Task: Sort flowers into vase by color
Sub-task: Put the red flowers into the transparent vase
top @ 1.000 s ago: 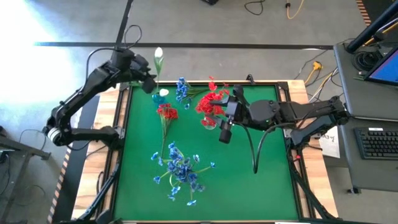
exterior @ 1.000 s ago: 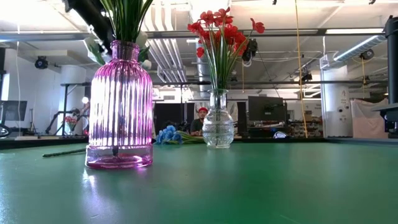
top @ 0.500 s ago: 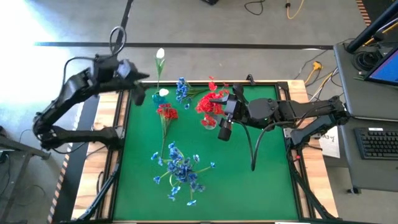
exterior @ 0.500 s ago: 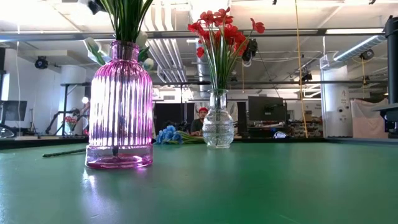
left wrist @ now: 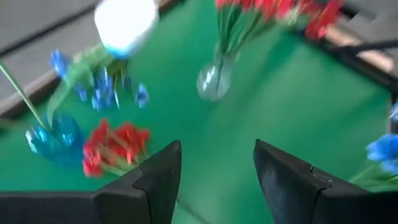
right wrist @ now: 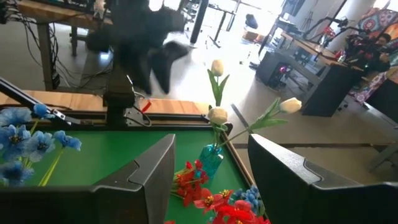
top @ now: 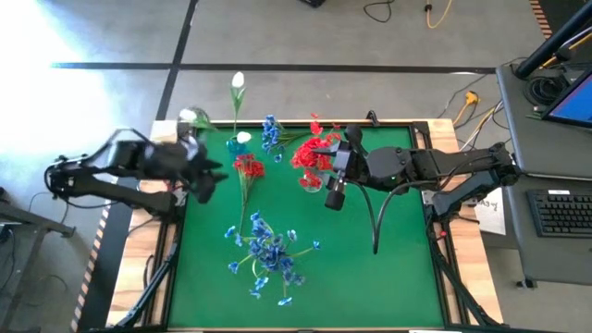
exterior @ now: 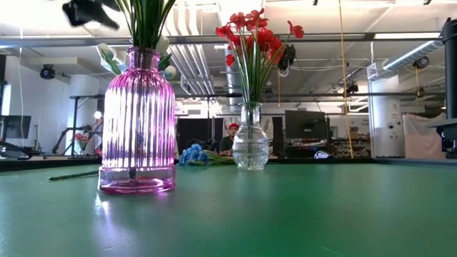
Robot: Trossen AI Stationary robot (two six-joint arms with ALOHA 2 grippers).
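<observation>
White tulips (top: 237,83) stand in the blue vase (top: 240,142) at the mat's far left corner, red blooms (top: 316,153) fill the clear vase (top: 313,181) mid-table, and blue sprays (top: 270,254) lie loose on the green mat (top: 388,268), with 1 red stem (top: 248,168) beside the blue vase. The left gripper (top: 197,176) hangs over the mat's left edge, fingers apart and empty. The right gripper (top: 335,194) hovers beside the clear vase, jaws spread, holding nothing.

An open lab or workshop: exposed ceiling ducts (exterior: 187,61), monitors (exterior: 305,126), cluttered workbenches (right wrist: 292,46)
</observation>
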